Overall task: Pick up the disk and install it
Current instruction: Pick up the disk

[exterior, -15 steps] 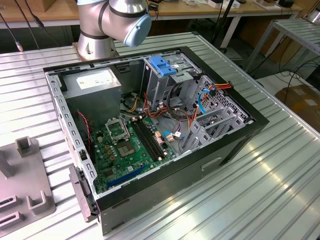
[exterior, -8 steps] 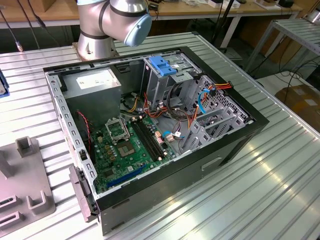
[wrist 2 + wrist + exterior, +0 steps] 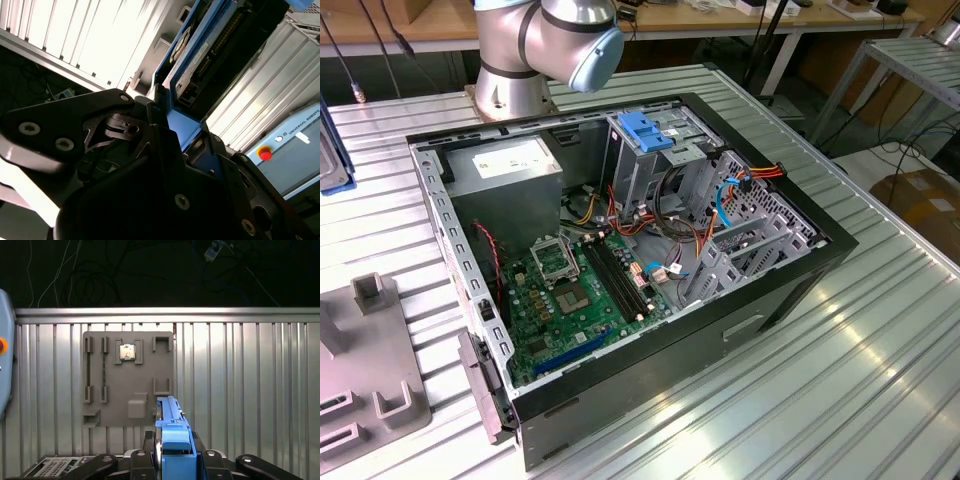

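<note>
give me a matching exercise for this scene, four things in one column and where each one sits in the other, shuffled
Things:
1. the disk
2. motherboard
3. blue latch
4. small chip

Places:
A. on top of the metal drive cage
B. seated in the grey fixture plate on the table
C. clamped in the tool
D. flat on the floor of the computer case

Pairs: 1-C, 2-D, 3-A, 4-B

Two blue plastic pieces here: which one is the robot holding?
The bracket on the disk, clamped in the gripper; the latch sits atop the drive cage.
</note>
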### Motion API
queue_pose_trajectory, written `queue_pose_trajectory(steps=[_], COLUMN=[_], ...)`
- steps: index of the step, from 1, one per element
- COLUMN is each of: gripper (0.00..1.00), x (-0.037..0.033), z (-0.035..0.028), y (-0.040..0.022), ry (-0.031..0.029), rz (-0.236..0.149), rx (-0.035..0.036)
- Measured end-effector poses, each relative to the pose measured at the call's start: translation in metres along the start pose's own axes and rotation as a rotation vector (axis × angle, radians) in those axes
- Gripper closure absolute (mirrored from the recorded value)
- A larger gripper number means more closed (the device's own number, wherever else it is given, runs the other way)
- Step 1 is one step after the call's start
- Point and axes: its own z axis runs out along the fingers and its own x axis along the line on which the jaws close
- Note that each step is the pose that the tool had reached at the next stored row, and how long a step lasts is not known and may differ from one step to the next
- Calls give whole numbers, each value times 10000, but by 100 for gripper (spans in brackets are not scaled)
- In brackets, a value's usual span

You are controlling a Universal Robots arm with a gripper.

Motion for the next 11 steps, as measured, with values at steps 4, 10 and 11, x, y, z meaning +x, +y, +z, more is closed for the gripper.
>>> queue_pose_trajectory(steps=[4, 10, 11], gripper=[63, 63, 63], x=[0, -1, -1], z=[-28, -45, -45], y=[-6, -31, -57], ry=[1, 0, 0], rz=[-1, 0, -1], rx=[-1, 0, 0])
